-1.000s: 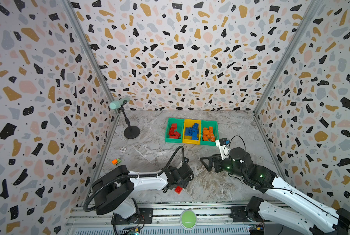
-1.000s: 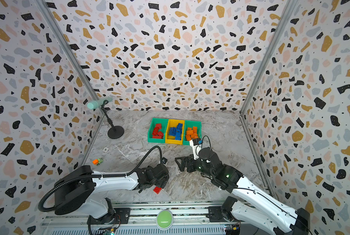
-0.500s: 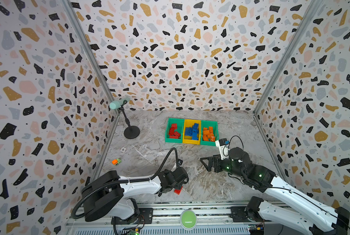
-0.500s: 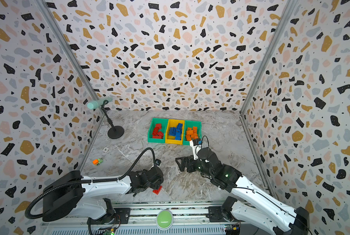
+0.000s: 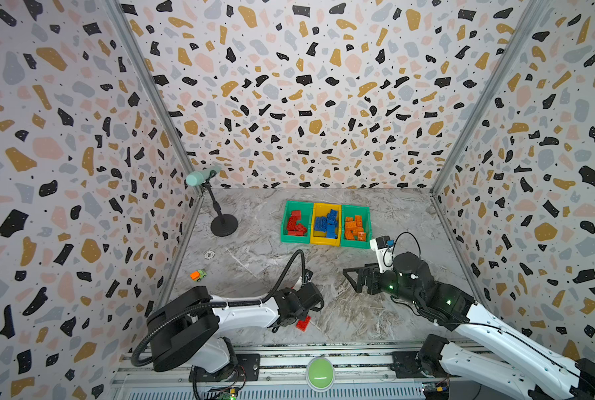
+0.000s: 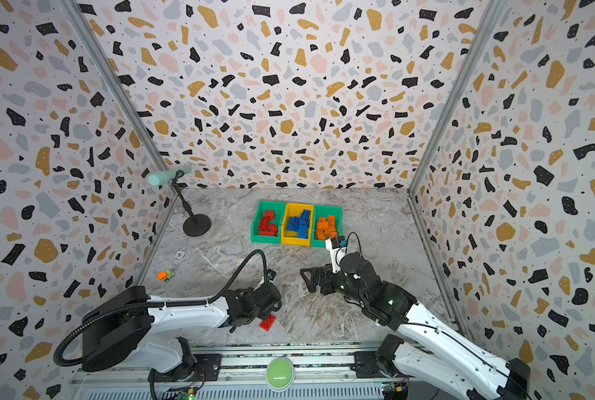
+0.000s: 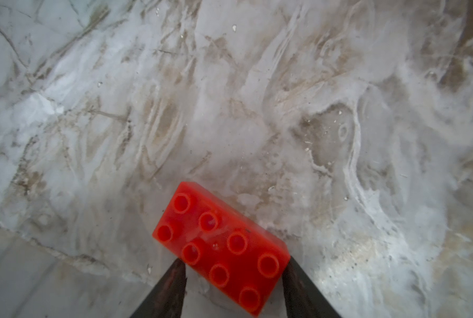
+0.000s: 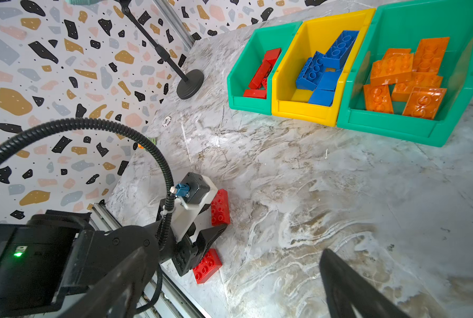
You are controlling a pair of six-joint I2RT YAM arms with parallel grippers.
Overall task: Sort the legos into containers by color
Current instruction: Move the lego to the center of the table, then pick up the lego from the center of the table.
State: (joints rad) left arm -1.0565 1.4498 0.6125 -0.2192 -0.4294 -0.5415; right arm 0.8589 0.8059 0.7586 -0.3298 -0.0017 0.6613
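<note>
red brick [image 7: 219,242], two studs by four, lies studs-up on the marble table [image 5: 403,214], some way back from the front edge and near its middle. left gripper [image 7: 233,264] sits low over it, with one dark finger on each side of the brick's near end. both tips look to be against the plastic, and the brick sits skewed to the jaws. i cannot tell whether they pinch it or merely touch it; the brick lies flat on the table. second red brick [image 8: 220,208] lies loose just beside the left wrist, nearer the front edge, and is plainly visible in front of the arm in both top views.

right gripper [image 5: 350,281] hovers over the right half of the table, released, its jaws spread wide with nothing between them.

containers stand in a touching row near the back edge, about its middle. left green bin [image 8: 246,104] holds red bricks [image 8: 260,74], yellow bin [image 8: 301,113] holds blue bricks [image 8: 323,71], and right green bin [image 8: 389,126] holds orange bricks [image 8: 406,74].

toy car [image 5: 197,275] sits near the left edge, and microphone stand [image 5: 223,225] sits by the back left corner.
</note>
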